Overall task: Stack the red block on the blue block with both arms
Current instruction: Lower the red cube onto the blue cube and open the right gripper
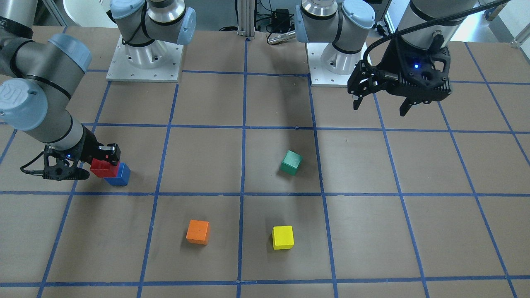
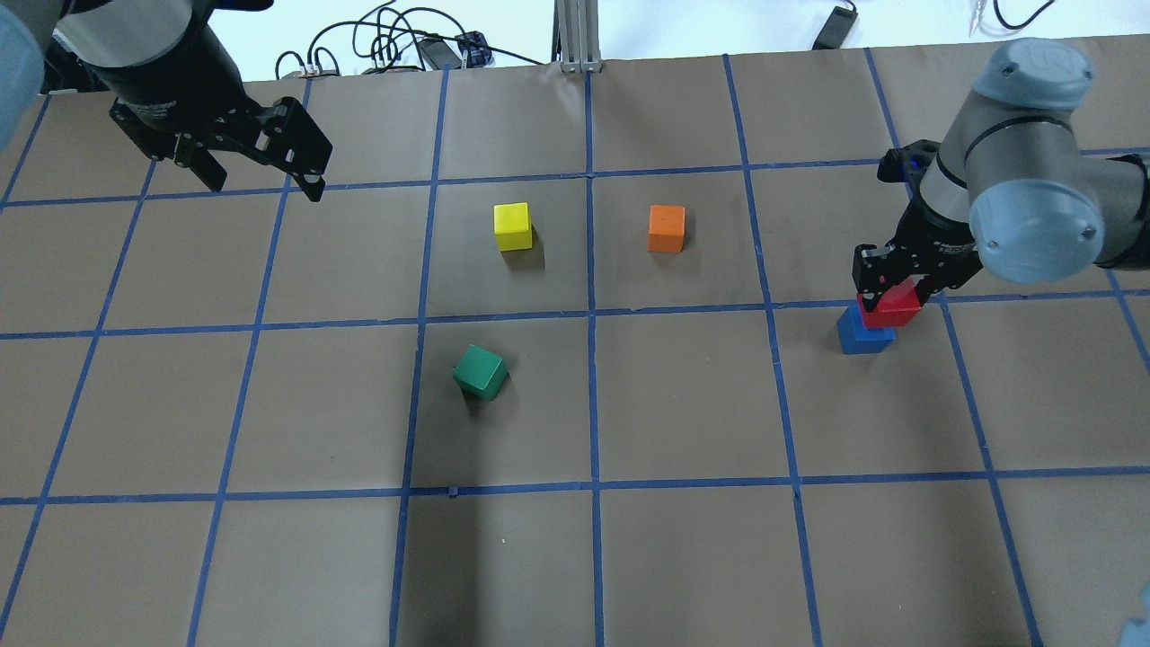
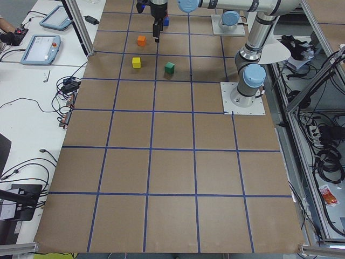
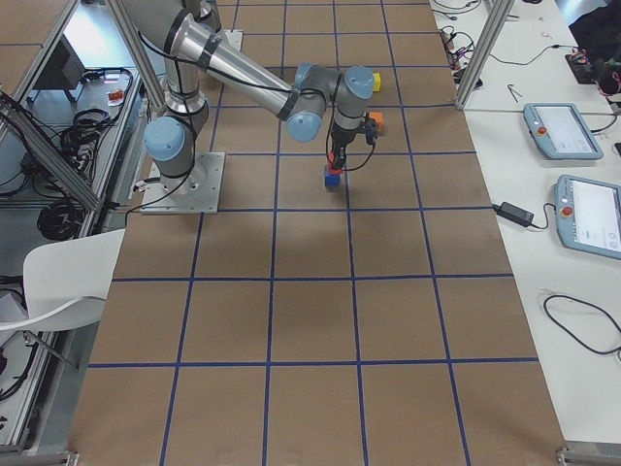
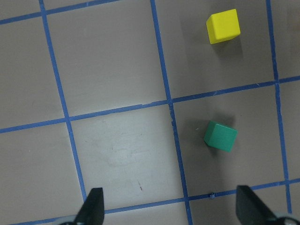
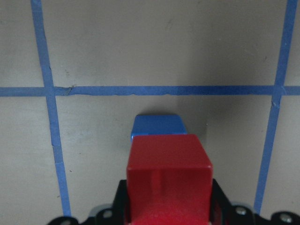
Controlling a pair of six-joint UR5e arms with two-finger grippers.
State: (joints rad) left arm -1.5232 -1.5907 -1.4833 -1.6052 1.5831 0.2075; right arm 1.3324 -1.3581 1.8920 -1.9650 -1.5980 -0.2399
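My right gripper [image 2: 892, 286] is shut on the red block [image 2: 891, 306], which it holds right over the blue block [image 2: 864, 335]. The blue block sits on the table at the robot's right. From above, the red block is offset a little from the blue one and covers part of its top. I cannot tell whether they touch. The right wrist view shows the red block [image 6: 168, 171] between the fingers, with the blue block [image 6: 157, 126] partly hidden beneath it. My left gripper [image 2: 265, 187] is open and empty, raised above the far left of the table.
A green cube [image 2: 480, 371] lies near the table's middle. A yellow cube [image 2: 513, 226] and an orange cube [image 2: 667, 228] lie beyond it. Blue tape lines grid the brown table top. The arm bases [image 1: 145, 58] stand at the robot's edge.
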